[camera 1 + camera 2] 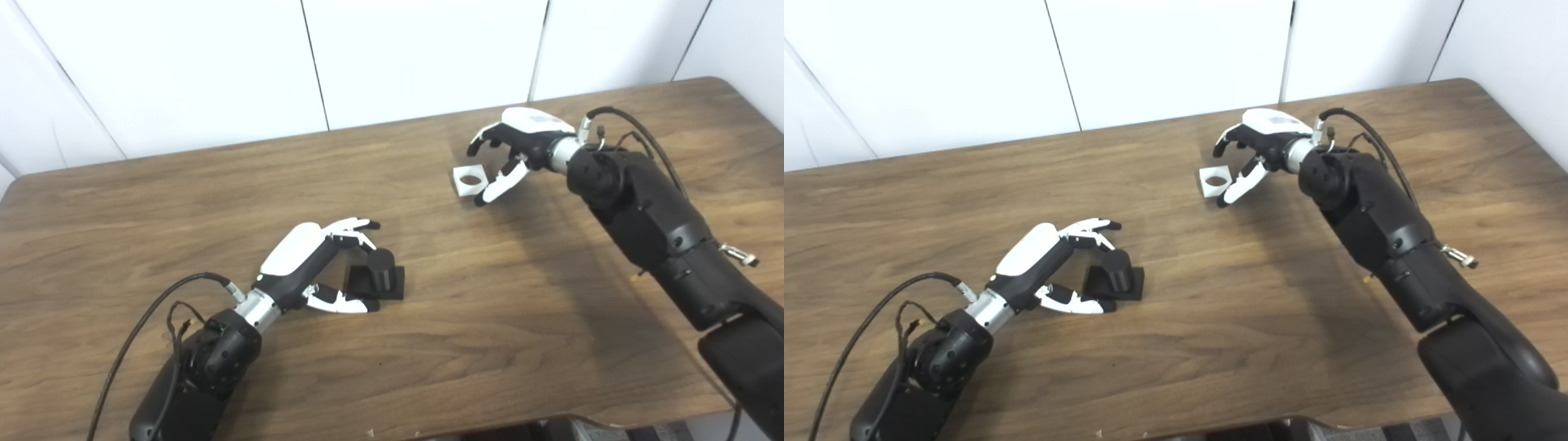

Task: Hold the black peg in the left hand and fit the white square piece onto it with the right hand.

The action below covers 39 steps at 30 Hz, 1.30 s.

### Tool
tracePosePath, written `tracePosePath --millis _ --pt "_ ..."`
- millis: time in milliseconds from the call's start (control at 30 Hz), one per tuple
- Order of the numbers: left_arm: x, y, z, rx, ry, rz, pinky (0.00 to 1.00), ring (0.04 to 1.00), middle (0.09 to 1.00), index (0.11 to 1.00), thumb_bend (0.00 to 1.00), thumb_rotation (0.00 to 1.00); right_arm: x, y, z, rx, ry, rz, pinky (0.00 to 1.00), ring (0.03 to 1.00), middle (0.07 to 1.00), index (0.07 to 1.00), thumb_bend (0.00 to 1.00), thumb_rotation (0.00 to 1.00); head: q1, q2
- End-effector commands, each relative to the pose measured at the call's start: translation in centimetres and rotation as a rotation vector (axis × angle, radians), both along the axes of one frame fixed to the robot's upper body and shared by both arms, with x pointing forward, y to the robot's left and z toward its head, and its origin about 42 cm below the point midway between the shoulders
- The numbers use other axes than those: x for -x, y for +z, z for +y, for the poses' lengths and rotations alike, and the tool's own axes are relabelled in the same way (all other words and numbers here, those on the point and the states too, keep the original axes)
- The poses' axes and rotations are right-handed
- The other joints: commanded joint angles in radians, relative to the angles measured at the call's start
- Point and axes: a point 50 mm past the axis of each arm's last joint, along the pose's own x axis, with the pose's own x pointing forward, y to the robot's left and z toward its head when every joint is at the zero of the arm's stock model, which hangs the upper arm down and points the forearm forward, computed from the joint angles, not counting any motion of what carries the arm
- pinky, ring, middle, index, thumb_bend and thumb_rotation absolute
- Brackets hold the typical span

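On the brown tabletop (429, 343), the black peg (381, 269) stands upright on its square black base at near left. The left hand (318, 263) lies spread around it, fingers on the far side and thumb on the near side, not closed on it. At far right, the white square piece (470, 180), with a round hole, lies flat on the wood. The right hand (511, 153) is just beside it with fingers apart, thumb tip near its right edge.
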Motion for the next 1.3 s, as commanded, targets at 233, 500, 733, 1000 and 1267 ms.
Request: tracePosePath --millis 233,500,733,1000,1267 --pt "1.0 -2.9 2.5 -0.149 0.051 0.139 0.79 0.902 0.885 0.569 0.87 0.21 -1.1 2.4 0.7 0.004 0.023 -0.096 0.64 0.837 0.884 0.737 0.84 0.33 0.006 0.006" --pt "1.0 -2.6 2.2 -0.147 0.053 0.134 0.79 0.902 0.883 0.567 0.88 0.22 -1.2 1.7 0.8 0.011 0.023 -0.08 0.64 0.837 0.882 0.73 0.82 0.32 0.012 0.009" --pt "1.0 -2.4 2.2 -0.148 0.053 0.133 0.79 0.902 0.885 0.571 0.87 0.21 -1.3 1.4 0.6 0.017 0.02 -0.075 0.64 0.833 0.879 0.723 0.81 0.31 0.007 0.012" --pt "0.9 -2.3 2.4 -0.146 0.055 0.135 0.78 0.898 0.885 0.566 0.88 0.21 -1.3 1.1 0.4 0.025 0.019 -0.071 0.65 0.825 0.866 0.704 0.76 0.31 0.017 0.014" --pt "1.1 -2.3 2.3 -0.147 0.053 0.136 0.79 0.904 0.884 0.565 0.88 0.21 -1.6 0.1 0.3 0.01 -0.008 -0.067 0.67 0.812 0.841 0.634 0.72 0.26 0.023 0.018"
